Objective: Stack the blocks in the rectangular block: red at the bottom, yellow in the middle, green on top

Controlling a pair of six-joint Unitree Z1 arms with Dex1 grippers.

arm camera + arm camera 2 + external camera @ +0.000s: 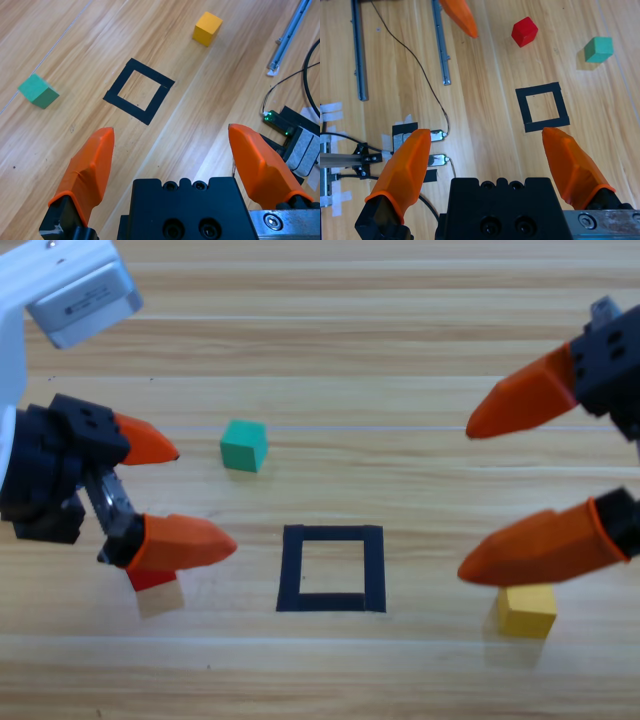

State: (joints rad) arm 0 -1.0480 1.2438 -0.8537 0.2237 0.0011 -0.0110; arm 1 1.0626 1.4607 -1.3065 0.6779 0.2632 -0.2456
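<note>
Orange jaws of the left gripper [190, 495] at the left of the high view, spread wide and holding nothing, lower jaw hanging over the red cube [150, 579] so that only a sliver shows beneath it; clearer in the right wrist view, upper middle, sitting alone on bare wood; right gripper [480, 495] at the right edge, likewise spread and empty, lower jaw just above the yellow cube [527, 610] at lower right; green cube [244, 445] upper centre-left, well apart from the rest; taped square [331, 602] in the lower middle, bare wood inside, nothing stacked yet. Step in hand, most likely: red first, by the left gripper. To do it well: descend straight with one jaw on each side of the cube, flat faces square to the jaws rather than corner-on; close only once low enough to grip the middle of the sides; lift clear, carry right to the square, set down centred inside the tape, leaving a level base for yellow.
</note>
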